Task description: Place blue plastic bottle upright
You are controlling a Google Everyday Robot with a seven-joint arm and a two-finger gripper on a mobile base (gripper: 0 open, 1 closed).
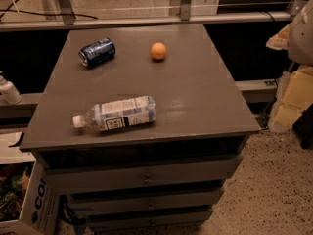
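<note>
Grey counter (205, 102) with drawers below. Gripper (302, 31) at the right frame edge, off the counter, well apart from the bottle; grip state: open. Blue plastic bottle (117, 114) lies on its side near the front-left edge, white cap pointing left. Blue can (97, 52) on its side, back left. Orange ball (158, 50) beside it, apart.

A grey desk (195, 102) is carrying three things. The blue plastic bottle (117, 114) is lying on its side near the front edge, cap pointing left. A toppled dark blue can (97, 52) and an orange ball (158, 50) are sitting toward the back.
</note>
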